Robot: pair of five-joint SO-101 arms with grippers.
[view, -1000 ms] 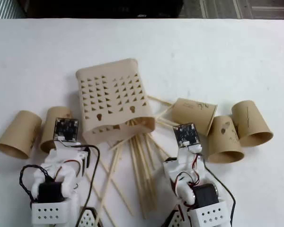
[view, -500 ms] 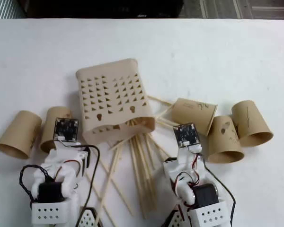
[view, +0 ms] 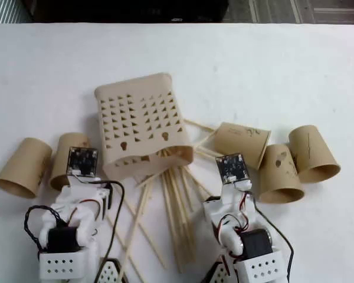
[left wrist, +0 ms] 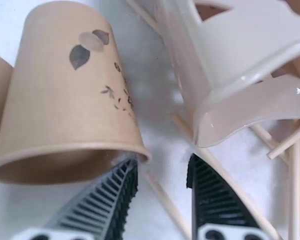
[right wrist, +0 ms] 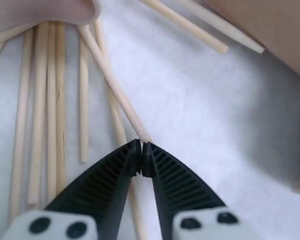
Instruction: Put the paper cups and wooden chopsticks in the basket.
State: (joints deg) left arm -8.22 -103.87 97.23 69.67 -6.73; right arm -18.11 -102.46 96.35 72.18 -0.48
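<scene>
Left wrist view has the left gripper open at a paper cup; the right gripper is closed and empty above wooden chopsticks. Next, probably, pinch the cup's rim.

Left end effector spread between tipped paper cup and basket; chopsticks beneath.

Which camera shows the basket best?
The high view: it takes in the whole basket, lying on its side. The left wrist view has the basket too close, just a piece of rim and wall; the right wrist view catches a pale sliver of it.
</scene>
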